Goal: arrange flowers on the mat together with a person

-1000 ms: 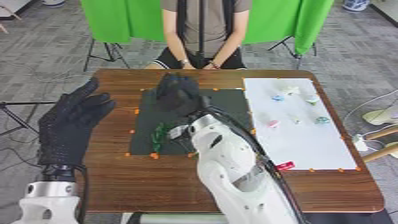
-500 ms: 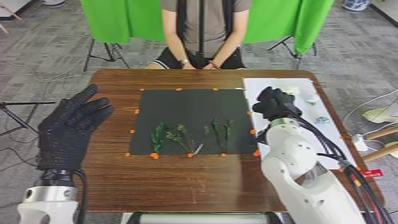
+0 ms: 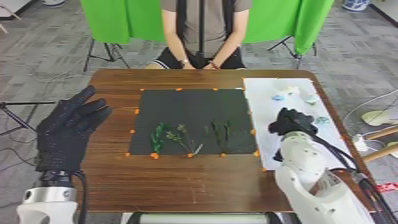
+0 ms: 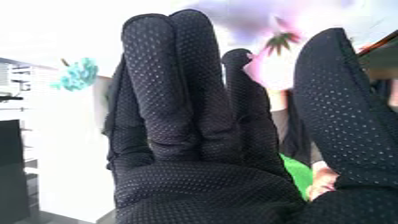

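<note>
Black-gloved, our right hand (image 3: 293, 123) has straight fingers wide of the thumb over the white sheet (image 3: 258, 100), a pink flower (image 4: 274, 67) between; we should centre it, then pinch gently. Our left hand (image 3: 64, 132) hangs relaxed.

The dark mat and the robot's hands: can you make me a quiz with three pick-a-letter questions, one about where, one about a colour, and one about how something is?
1. Where do the green stems lie?
A) on the floor
B) on the dark mat
C) on a chair

2. What colour is the sheet under the robot's right hand?
A) white
B) red
C) purple

3. How is the robot's left hand?
A) curled into a fist
B) holding a flower
C) empty, with fingers straight

Answers:
1: B, the stems lie on the mat's half nearer the robot.
2: A, the sheet is plain white beside the dark mat.
3: C, its fingers reach out with nothing in them.
</note>
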You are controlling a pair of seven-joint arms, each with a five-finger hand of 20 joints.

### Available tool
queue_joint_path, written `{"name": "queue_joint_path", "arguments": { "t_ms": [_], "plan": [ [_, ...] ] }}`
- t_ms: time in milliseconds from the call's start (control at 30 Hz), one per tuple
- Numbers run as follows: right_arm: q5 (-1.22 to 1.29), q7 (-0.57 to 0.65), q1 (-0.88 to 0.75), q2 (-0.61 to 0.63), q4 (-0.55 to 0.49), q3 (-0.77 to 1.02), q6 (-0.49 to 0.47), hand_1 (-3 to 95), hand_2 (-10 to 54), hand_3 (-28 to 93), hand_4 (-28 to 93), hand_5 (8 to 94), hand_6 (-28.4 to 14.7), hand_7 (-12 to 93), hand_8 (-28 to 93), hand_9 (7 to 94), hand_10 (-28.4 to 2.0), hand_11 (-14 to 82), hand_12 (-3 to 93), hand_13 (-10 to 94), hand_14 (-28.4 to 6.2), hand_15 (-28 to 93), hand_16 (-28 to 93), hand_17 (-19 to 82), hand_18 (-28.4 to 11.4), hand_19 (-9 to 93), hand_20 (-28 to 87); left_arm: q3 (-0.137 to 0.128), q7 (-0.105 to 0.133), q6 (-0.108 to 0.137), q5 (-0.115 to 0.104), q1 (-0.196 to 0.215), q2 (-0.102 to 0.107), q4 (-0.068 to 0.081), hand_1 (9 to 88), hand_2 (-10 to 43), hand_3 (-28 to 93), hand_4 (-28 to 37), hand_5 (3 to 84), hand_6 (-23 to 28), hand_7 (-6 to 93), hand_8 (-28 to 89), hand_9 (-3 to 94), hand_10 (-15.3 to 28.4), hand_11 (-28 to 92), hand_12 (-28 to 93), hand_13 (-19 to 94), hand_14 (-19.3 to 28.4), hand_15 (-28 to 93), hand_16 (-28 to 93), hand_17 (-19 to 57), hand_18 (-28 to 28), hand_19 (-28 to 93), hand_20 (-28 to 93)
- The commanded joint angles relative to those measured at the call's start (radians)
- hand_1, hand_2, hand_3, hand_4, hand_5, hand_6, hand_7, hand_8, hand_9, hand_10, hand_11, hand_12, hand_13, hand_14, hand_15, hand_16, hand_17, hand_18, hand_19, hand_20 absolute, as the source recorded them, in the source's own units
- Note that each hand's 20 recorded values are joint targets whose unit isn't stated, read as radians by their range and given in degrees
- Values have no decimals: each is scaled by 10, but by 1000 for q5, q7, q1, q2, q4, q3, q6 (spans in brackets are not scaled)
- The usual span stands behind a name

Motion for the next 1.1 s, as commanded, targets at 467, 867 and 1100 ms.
{"name": "queue_joint_path", "arguments": {
  "t_ms": [467, 867, 1100],
  "plan": [
    [-127, -33, 8, 32, 72, -137, 145, 389, -95, 793, -282, 612, 20, 157, -135, 754, -142, 221, 139, 714, -102, 565, 98, 195, -215, 742, 95, 6, -43, -23, 17, -12, -32, 7, 232, 120, 752, -282, 435, 138, 110, -85, 423, 249, 325, 106, 324, 284, 588, -139, -18, 284, 810, -283],
    [-134, 11, 16, 45, 116, -156, 287, 537, -95, 671, -283, 892, 31, 160, 12, 936, -77, 179, 270, 815, -57, 523, 184, 260, -190, 782, 61, 6, -40, -20, 11, -9, -28, 8, 231, 121, 753, -283, 435, 138, 109, -85, 423, 249, 326, 105, 322, 284, 588, -139, -19, 284, 810, -283],
    [-158, -51, 26, 27, 66, -152, 405, 541, -95, 682, -283, 907, 25, 158, 20, 937, -77, 205, 261, 835, -56, 524, 175, 271, -187, 791, 54, 2, -45, -32, 23, -12, -30, 4, 231, 121, 753, -282, 435, 138, 109, -85, 423, 249, 326, 106, 322, 284, 588, -139, -19, 284, 810, -283]
  ]
}}
